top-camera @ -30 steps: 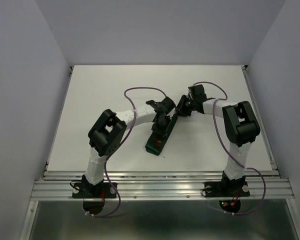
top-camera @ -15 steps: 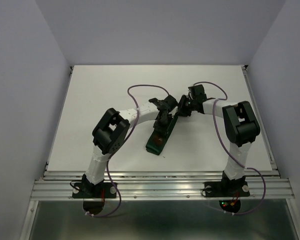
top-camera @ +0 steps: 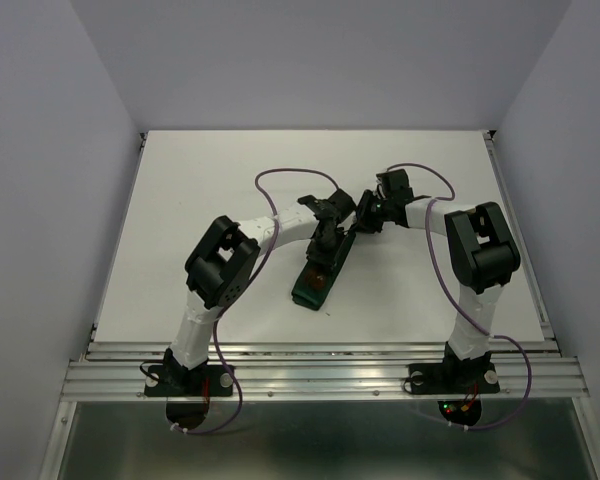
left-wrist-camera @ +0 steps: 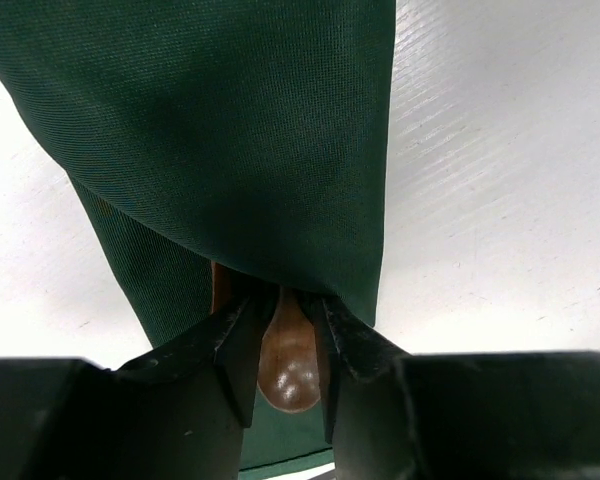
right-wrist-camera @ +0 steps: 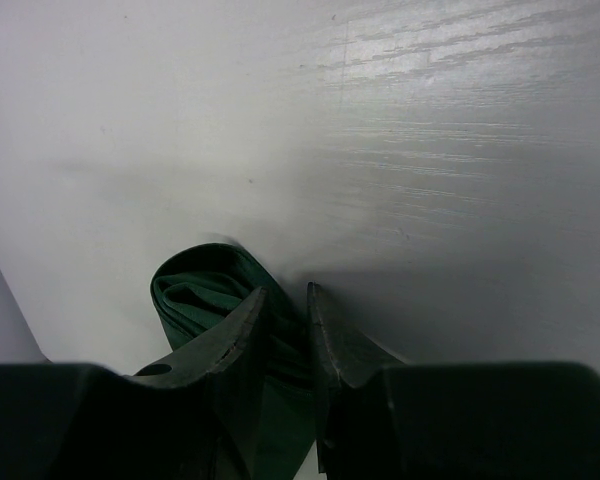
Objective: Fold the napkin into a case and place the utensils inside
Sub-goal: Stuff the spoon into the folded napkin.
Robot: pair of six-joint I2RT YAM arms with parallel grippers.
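Folding looks done, loading underway: the napkin point(top-camera: 318, 272) lies as a narrow case, right gripper point(right-wrist-camera: 285, 300) pinching its far end, left gripper point(left-wrist-camera: 286, 306) straddling the spoon point(left-wrist-camera: 288, 362) half under its fold, whether clamped I cannot tell.
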